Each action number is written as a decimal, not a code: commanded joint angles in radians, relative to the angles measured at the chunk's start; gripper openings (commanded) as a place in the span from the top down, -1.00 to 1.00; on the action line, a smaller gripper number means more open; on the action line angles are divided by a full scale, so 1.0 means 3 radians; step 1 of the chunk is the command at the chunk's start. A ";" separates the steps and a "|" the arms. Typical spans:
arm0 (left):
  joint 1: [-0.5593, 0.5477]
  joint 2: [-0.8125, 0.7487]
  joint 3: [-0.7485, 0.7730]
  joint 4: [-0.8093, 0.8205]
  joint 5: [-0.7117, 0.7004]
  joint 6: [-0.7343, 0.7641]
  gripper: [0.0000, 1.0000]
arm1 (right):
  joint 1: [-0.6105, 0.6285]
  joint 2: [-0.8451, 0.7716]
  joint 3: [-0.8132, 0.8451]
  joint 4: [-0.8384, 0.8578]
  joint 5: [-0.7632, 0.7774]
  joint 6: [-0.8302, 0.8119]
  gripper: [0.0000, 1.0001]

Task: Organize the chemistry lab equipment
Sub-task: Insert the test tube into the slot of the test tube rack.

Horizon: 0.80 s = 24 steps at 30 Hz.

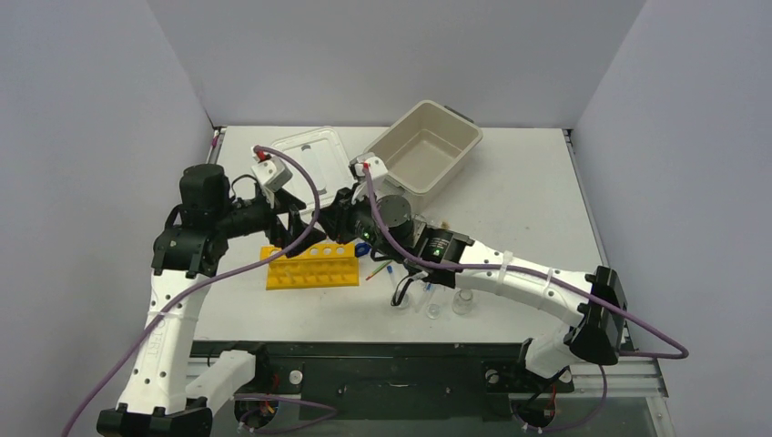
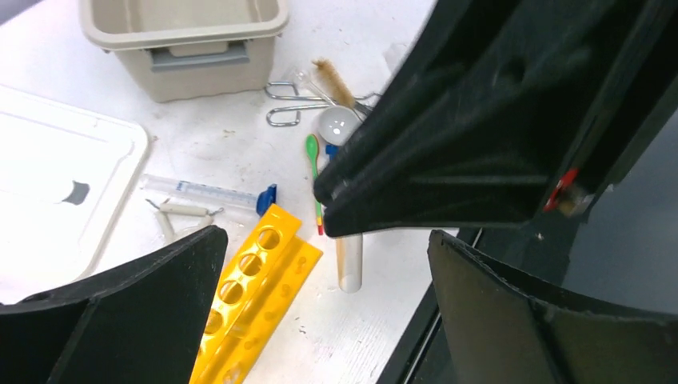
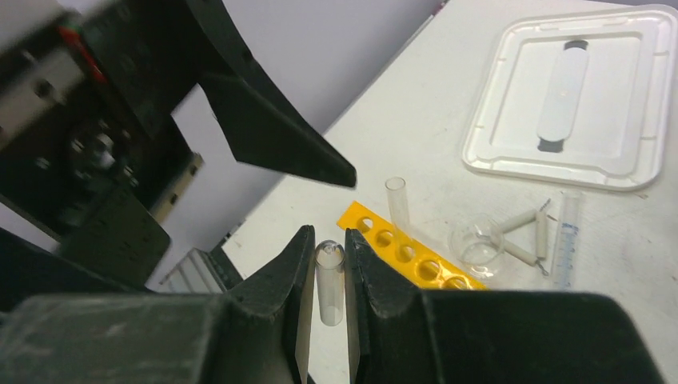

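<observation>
My right gripper (image 3: 328, 237) is shut on a clear test tube (image 3: 329, 276), holding it upright in the air above the near end of the yellow rack (image 3: 408, 252). A second test tube (image 3: 396, 200) stands in one of the rack's holes. In the left wrist view the held test tube (image 2: 349, 262) hangs below the right gripper's black body (image 2: 480, 120), just right of the yellow rack (image 2: 256, 296). My left gripper (image 2: 326, 244) is open, its wide-apart fingers (image 2: 144, 312) on either side of that tube without touching it. From above, both grippers meet over the rack (image 1: 312, 266).
The beige tub (image 1: 423, 146) and white lid (image 1: 305, 155) sit at the back. A blue-capped tube (image 2: 208, 194), green spatula (image 2: 313, 160), metal tongs (image 2: 300, 98), brush (image 2: 334, 80) and small glass dish (image 3: 477, 244) lie around the rack. Two small beakers (image 1: 451, 303) stand near the front edge.
</observation>
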<state>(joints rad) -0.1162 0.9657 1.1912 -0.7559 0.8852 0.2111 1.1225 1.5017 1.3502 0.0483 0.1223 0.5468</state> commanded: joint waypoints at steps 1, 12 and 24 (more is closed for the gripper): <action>0.0035 0.0037 0.0356 -0.0224 -0.0358 -0.0049 -0.94 | 0.0157 -0.0064 -0.0137 -0.0144 0.0450 -0.0340 1.00; 0.1394 0.0322 0.0339 -0.0831 -0.0307 0.0387 -0.93 | 0.0444 0.0330 -0.0411 0.0112 0.0676 -0.0823 1.00; 0.1660 0.0332 0.0053 -0.0542 -0.0596 0.0353 -0.93 | 0.0464 0.0822 -0.0331 0.0429 0.0751 -0.0957 1.00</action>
<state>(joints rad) 0.3752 1.0874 1.2179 -0.9756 0.7254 0.3199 1.2575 1.7451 1.2377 0.0719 0.3031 0.2867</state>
